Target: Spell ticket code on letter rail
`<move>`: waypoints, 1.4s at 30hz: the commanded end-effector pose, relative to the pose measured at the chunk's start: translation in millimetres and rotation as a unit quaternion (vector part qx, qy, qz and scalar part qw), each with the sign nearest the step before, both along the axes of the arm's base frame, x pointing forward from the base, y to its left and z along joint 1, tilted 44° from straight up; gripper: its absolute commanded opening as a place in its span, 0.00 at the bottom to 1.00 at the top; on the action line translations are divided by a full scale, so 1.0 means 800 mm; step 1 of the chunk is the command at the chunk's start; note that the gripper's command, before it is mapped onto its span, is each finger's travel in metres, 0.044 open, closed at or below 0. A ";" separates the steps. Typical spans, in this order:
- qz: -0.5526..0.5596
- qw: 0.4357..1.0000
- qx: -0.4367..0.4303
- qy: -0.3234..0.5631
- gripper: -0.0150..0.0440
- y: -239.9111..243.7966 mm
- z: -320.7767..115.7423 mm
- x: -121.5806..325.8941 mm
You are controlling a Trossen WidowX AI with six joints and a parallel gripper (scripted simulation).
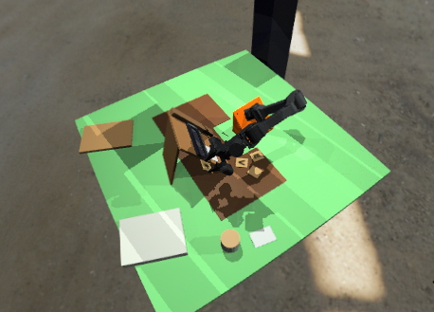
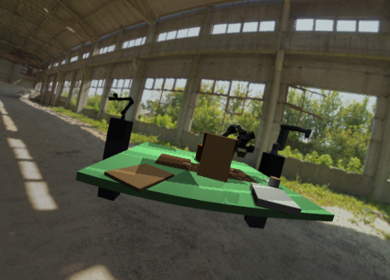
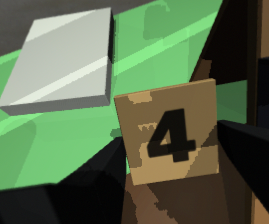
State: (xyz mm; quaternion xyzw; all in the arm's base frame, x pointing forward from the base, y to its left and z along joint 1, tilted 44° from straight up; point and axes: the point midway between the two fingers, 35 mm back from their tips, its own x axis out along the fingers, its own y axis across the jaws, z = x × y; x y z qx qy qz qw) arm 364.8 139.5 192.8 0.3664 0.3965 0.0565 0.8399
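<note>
My gripper (image 3: pixel 169 135) is shut on a tan tile (image 3: pixel 134 112) marked 4, seen face-on between the fingers in the wrist view. In the top view the gripper (image 1: pixel 218 161) is low beside the front of the leaning board (image 1: pixel 177 137), near the lower end of its dark rail (image 1: pixel 195 137). The arm hides part of the rail, and its letters cannot be read. A tile marked V (image 1: pixel 242 162) and two other tiles (image 1: pixel 256 156) (image 1: pixel 255 172) lie on the brown mat (image 1: pixel 272 179). The tile (image 1: pixel 207 165) by the fingers is the held one. A small white card (image 1: pixel 262 237) shows no readable print.
A white slab (image 1: pixel 153 237) (image 2: pixel 275 197) (image 3: pixel 65 60) and a round tan-topped cylinder (image 1: pixel 230 239) stand toward the front. A flat brown panel (image 1: pixel 106 136) (image 2: pixel 138 176) is at the left. An orange block (image 1: pixel 244 118) is behind the arm. The board's back (image 2: pixel 216 158) stands tall in the exterior view.
</note>
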 end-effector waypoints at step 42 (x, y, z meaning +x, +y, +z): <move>0.003 1.000 -0.002 -0.001 0.25 -0.020 -0.019 -0.005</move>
